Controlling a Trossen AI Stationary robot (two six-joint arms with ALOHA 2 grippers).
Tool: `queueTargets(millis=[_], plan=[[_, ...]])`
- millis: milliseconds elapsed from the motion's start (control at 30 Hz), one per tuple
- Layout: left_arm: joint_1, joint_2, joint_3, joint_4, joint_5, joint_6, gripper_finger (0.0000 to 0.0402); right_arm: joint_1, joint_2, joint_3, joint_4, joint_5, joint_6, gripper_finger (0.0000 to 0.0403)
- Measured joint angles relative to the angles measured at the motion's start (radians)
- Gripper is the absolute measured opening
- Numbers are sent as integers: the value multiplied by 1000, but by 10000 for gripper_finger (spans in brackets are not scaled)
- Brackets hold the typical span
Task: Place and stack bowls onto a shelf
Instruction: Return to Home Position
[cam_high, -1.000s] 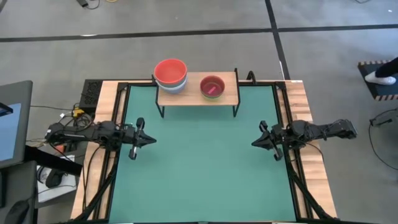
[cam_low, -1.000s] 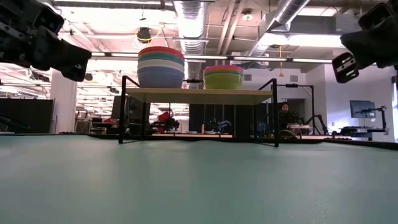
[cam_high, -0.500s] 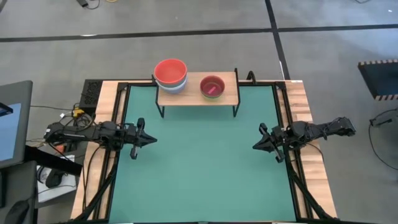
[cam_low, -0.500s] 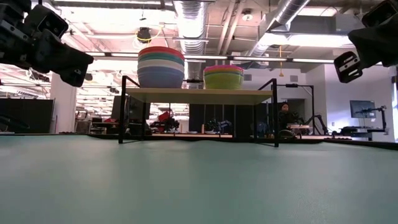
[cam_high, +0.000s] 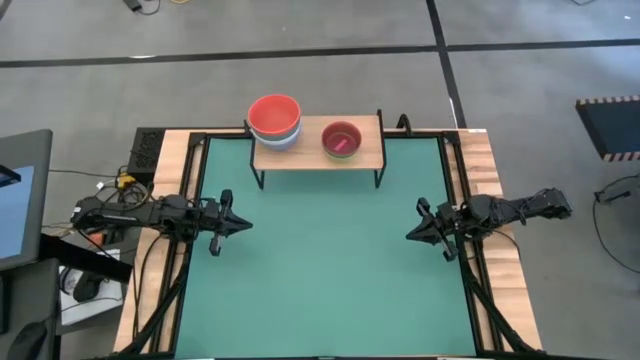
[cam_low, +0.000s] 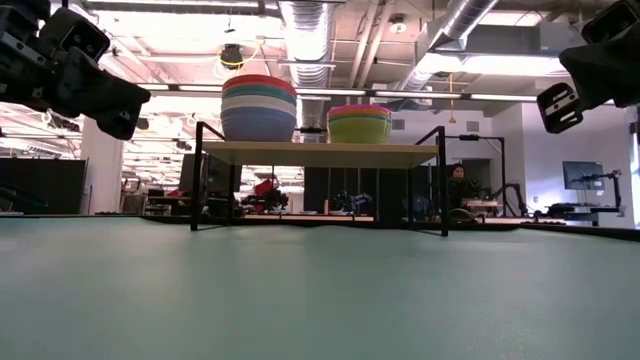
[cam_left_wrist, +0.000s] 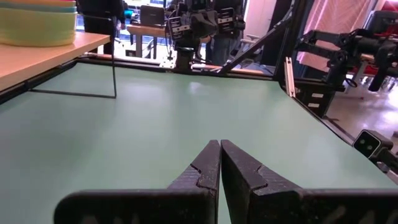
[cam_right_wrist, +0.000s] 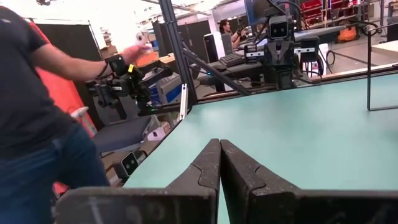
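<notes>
The green-matted worktop (cam_high: 320, 290) filled the middle of the high view, with one dark arm at each side edge. The left end effector (cam_high: 240, 224) hung above the mat near the left edge, pointing inward, and its wrist view showed its fingers (cam_left_wrist: 208, 163) pressed together on nothing. The right end effector (cam_high: 412, 232) mirrored it near the right edge, also with its fingers (cam_right_wrist: 209, 160) closed together and empty.

The shelf (cam_high: 370, 152) stood at the far edge of the worktop, its wooden top on thin black legs. On the shelf's left end sat the larger stack of bowls (cam_high: 274, 115), red on top, then teal, white and blue at the bottom in the low view (cam_low: 259, 108). Just beside it, not touching, sat the smaller stack (cam_high: 341, 138), magenta on top with yellow-green showing below (cam_low: 359, 126).

A person (cam_right_wrist: 31, 112) stood beyond the worktop in the right wrist view.
</notes>
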Motion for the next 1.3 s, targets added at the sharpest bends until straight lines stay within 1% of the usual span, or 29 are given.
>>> queueTargets(millis=[167, 300, 433, 667, 1300], plan=[[0, -8, 0, -2, 0, 0, 0, 0, 0, 0, 0, 0, 0, 39], [1, -67, 0, -2, 0, 0, 0, 0, 0, 0, 0, 0, 0, 39], [5, -65, 0, 22, -1, 0, 0, 0, 0, 0, 1, 0, -1, 39], [-19, -67, 0, 1, 2, 0, 0, 0, 0, 0, 2, 1, -2, 39], [-19, -63, 0, 0, 1, 0, 0, 0, 0, 0, 2, 1, -1, 39]])
